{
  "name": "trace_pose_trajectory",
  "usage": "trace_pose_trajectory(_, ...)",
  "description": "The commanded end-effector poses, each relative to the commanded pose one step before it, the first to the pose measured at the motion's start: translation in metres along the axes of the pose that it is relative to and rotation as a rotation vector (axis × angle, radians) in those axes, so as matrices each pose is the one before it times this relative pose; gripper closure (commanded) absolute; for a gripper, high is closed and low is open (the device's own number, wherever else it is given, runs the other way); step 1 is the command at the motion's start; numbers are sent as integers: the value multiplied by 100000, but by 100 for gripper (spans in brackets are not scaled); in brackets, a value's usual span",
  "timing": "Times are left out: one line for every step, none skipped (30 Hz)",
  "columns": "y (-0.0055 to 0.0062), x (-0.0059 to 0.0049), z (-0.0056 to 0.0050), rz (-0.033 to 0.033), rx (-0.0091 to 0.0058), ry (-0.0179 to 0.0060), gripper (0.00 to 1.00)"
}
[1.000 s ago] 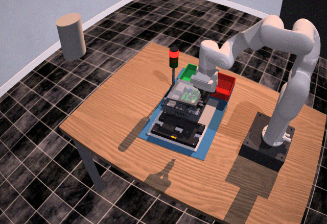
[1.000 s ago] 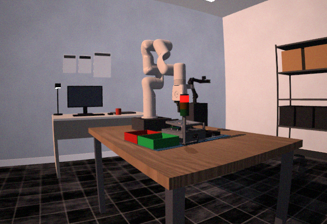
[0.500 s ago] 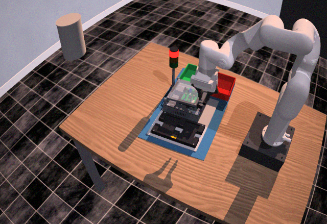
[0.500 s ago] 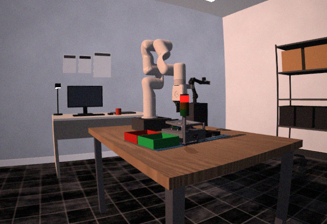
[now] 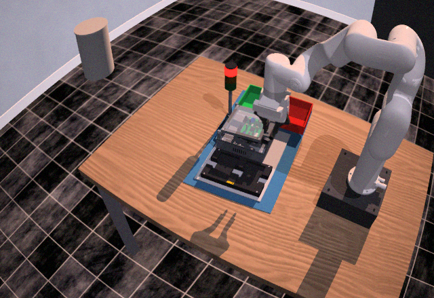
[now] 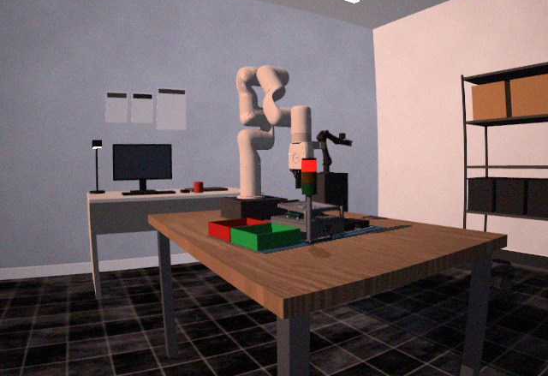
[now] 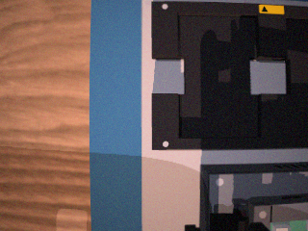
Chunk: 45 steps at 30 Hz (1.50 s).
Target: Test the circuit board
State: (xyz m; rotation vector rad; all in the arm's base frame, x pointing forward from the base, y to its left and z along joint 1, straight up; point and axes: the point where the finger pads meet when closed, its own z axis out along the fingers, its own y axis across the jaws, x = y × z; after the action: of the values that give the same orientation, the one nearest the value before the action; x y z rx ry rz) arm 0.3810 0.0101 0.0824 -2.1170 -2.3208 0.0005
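Observation:
The circuit board (image 5: 250,127) (image 7: 298,225) shows green under the clear lid (image 5: 232,123) (image 6: 292,205) of the grey tester (image 5: 239,150) (image 6: 332,226). The lid lies over the board, with a gap to the tester body visible in the exterior view. I cannot tell whether the hook holds it. The signal light (image 5: 230,71) (image 6: 308,165) glows red. My gripper (image 5: 269,135) (image 6: 297,182) is partly open and empty, pointing down above the tester's robot-side edge. Its fingers are not clear in the wrist view. The black tray (image 5: 249,181) (image 7: 166,115) holds no board.
The red bin (image 5: 302,109) (image 6: 218,230) and green bin (image 5: 249,95) (image 6: 265,240) stand side by side behind the tester. The signal light's pole (image 5: 230,102) (image 6: 308,217) rises beside the tester. A blue mat (image 5: 280,191) (image 7: 115,96) lies under the tester and tray.

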Motion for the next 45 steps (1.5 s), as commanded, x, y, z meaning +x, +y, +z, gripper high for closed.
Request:
trace_pose_trajectory(126,-8,-116,0,-358,-21,72)
trace_pose_trajectory(0,0,0,0,0,0,72)
trace_pose_trajectory(0,0,0,0,0,0,72)
trace_pose_trajectory(0,0,0,0,0,0,72)
trace_pose_trajectory(0,0,0,0,0,0,72)
trace_pose_trajectory(0,0,0,0,0,0,72)
trace_pose_trajectory(0,0,0,0,0,0,72)
trace_pose_trajectory(0,0,0,0,0,0,72)
trace_pose_trajectory(0,0,0,0,0,0,72)
trace_pose_trajectory(0,0,0,0,0,0,72)
trace_pose_trajectory(0,0,0,0,0,0,72)
trace_pose_trajectory(0,-3,0,0,0,0,72)
trace_pose_trajectory(0,-20,0,0,0,0,72)
trace_pose_trajectory(-1,-50,0,0,0,0,72)
trace_pose_trajectory(-2,-89,0,0,0,-1,72)
trace_pose_trajectory(-4,-135,0,0,0,-1,72)
trace_pose_trajectory(-6,-184,0,0,0,-2,72)
trace_pose_trajectory(0,0,0,0,0,0,72)
trace_pose_trajectory(0,0,0,0,0,0,72)
trace_pose_trajectory(-6,-234,0,0,0,-2,72)
trace_pose_trajectory(-9,-282,0,0,0,-2,72)
trace_pose_trajectory(-8,-326,0,0,0,-3,72)
trace_pose_trajectory(-10,-365,0,0,0,-3,72)
trace_pose_trajectory(-11,-397,0,0,0,-3,72)
trace_pose_trajectory(-12,-421,0,0,0,-3,72)
trace_pose_trajectory(-12,-436,0,0,0,-4,72)
trace_pose_trajectory(-12,-442,0,0,0,-4,72)
trace_pose_trajectory(-12,-439,0,0,0,-4,72)
trace_pose_trajectory(-12,-426,0,0,0,-3,72)
trace_pose_trajectory(-11,-403,0,0,1,-3,72)
trace_pose_trajectory(-11,-373,0,0,1,-3,72)
trace_pose_trajectory(-10,-334,0,0,1,-3,72)
trace_pose_trajectory(-8,-290,0,0,0,-2,72)
trace_pose_trajectory(-7,-241,0,0,0,-2,72)
trace_pose_trajectory(0,0,0,0,0,0,72)
trace_pose_trajectory(0,0,0,0,0,0,72)
trace_pose_trajectory(-5,-191,0,0,0,-1,72)
trace_pose_trajectory(-4,-140,0,0,0,-1,72)
trace_pose_trajectory(-3,-93,0,0,0,-1,72)
trace_pose_trajectory(-2,-52,0,0,0,0,72)
trace_pose_trajectory(-1,-21,0,0,0,0,72)
trace_pose_trajectory(0,-3,0,0,0,0,72)
trace_pose_trajectory(0,0,1,0,0,0,72)
trace_pose_trajectory(0,0,6,0,0,0,72)
trace_pose_trajectory(0,0,16,0,0,0,72)
